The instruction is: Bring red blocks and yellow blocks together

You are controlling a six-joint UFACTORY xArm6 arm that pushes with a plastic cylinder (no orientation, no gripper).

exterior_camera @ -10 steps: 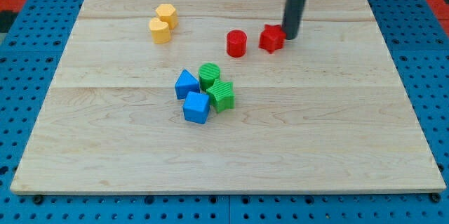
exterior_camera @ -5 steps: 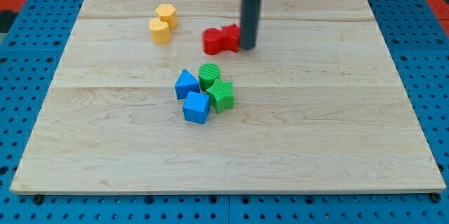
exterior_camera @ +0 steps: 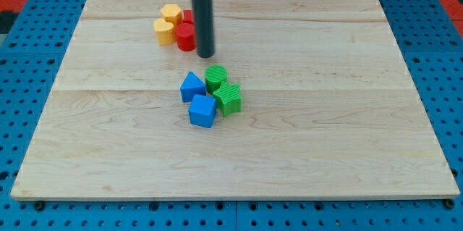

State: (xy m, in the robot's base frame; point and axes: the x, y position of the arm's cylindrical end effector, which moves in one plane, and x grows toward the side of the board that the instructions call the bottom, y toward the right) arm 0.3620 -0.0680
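Observation:
A yellow hexagonal block [exterior_camera: 171, 13] and a yellow heart-shaped block [exterior_camera: 165, 32] sit at the board's upper left. A red cylinder [exterior_camera: 186, 37] touches the yellow heart-shaped block's right side. A second red block [exterior_camera: 187, 18] lies just behind it, next to the yellow hexagonal block and partly hidden by my rod. My tip [exterior_camera: 206, 54] rests on the board right against the red cylinder's right side.
Below my tip lies a cluster of a green cylinder [exterior_camera: 215, 77], a green ridged block [exterior_camera: 228, 98], a blue wedge-like block [exterior_camera: 192, 86] and a blue cube [exterior_camera: 202, 111]. The wooden board [exterior_camera: 347, 115] lies on a blue pegboard.
My tip has swept left across the board's upper part, pushing both red blocks from the middle over against the yellow blocks. The yellow, green and blue blocks have not moved.

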